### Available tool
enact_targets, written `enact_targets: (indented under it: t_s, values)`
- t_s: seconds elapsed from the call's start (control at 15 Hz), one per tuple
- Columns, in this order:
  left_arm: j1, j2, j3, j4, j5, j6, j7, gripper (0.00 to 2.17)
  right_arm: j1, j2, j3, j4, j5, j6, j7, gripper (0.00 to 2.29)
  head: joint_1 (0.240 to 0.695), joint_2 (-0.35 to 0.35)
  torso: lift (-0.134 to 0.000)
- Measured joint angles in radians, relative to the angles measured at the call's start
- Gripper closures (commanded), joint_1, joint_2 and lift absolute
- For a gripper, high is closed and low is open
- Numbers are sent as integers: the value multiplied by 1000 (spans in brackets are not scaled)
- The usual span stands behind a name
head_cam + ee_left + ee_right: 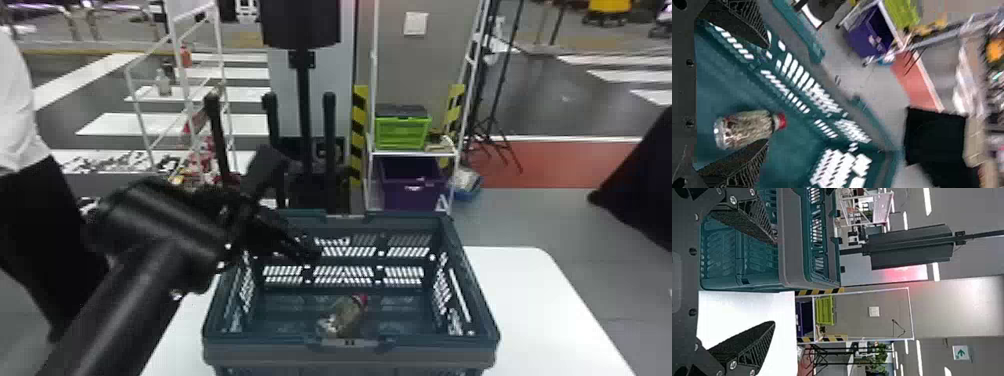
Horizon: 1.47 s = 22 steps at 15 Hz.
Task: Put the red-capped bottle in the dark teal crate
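- The left gripper [312,255] hangs inside the far left part of the crate area, its two fingers spread wide with nothing between them.
- The right gripper [774,281] is beside the crate, over the table, its fingers wide apart and empty.
- The red-capped bottle [350,312] lies on its side on the floor of the dark teal crate [425,352], close to the near wall, cap towards the far right; it is apart from the left gripper's fingers.
- Slotted walls stand all round the bottle, and one of them is between it and the right gripper.
- The left arm [165,240] crosses the crate's left rim and hides its far left corner.
- The crate sits upright on a white table [540,310], with bare tabletop to its right.
- Behind the crate rises a black post [303,115].
- To the right of that, a white shelf [410,153] carries a green crate [402,132], with a purple bin [412,187] below.
- A tripod [492,127] stands further right; a white wire rack [175,30] is back on the left.
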<state>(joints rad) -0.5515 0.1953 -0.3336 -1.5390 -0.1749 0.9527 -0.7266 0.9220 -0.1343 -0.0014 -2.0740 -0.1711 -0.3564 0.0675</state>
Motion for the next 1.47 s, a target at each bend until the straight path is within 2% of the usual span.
enact_targets:
  t_s: [0.13, 0.4, 0.53, 0.73, 0.87, 1.0, 1.13, 1.33, 1.47]
  values:
    - [140, -4, 146, -202, 63, 39, 94, 29, 1, -8, 0, -6, -2, 4, 0, 151, 499, 0, 0]
    - [487, -12, 385, -603, 215, 71, 332, 33, 0, -36, 0, -13, -14, 14, 0, 151, 499, 0, 0]
    - [694, -29, 478, -771, 276, -66, 461, 33, -9, -53, 2, -10, -26, 23, 0, 151, 499, 0, 0]
    - [957, -96, 537, -898, 304, -326, 581, 33, -24, -70, 11, -3, -36, 41, 0, 151, 499, 0, 0]
    - [1097, -121, 518, -877, 310, -549, 632, 36, -35, -80, 18, 0, -40, 52, 0, 151, 499, 0, 0]
    - [1210, -162, 476, -766, 307, -843, 644, 36, -41, -90, 21, 2, -44, 59, -2, 151, 499, 0, 0]
    - [1273, -187, 425, -638, 297, -1081, 667, 36, -43, -98, 23, 4, -45, 62, -5, 151, 499, 0, 0]
    - [1322, -192, 336, -482, 260, -1313, 738, 36, -43, -111, 31, 5, -45, 64, -5, 151, 499, 0, 0]
    - [1331, -192, 303, -426, 243, -1356, 754, 36, -44, -118, 39, 5, -45, 62, -5, 151, 499, 0, 0]
